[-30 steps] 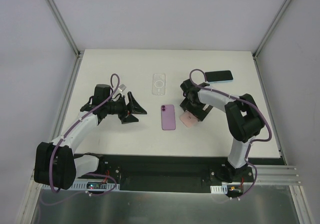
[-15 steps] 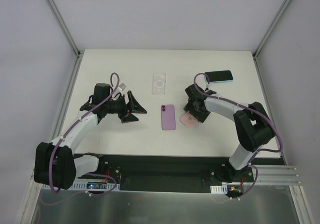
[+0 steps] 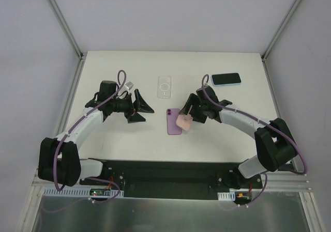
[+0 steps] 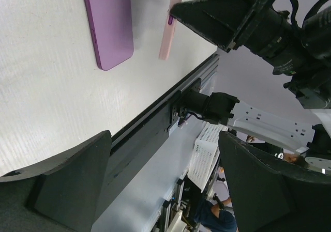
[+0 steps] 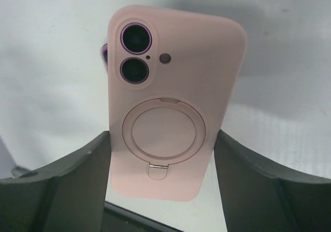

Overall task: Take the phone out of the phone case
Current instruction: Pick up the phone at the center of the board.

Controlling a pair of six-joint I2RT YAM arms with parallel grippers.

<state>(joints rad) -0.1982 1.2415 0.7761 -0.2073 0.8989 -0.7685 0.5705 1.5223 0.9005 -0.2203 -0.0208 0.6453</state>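
Right tool (image 3: 189,115) clamps the phone (image 5: 135,38) by its pink case (image 5: 176,103), probably soft enough to peel at a corner; left tool (image 3: 141,111) gapes.

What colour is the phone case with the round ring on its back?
Pale pink. The soft ring-backed phone case shows best in the right wrist view.

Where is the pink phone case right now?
The pink case is mid-table in the top view, held by the right gripper, beside the purple phone.
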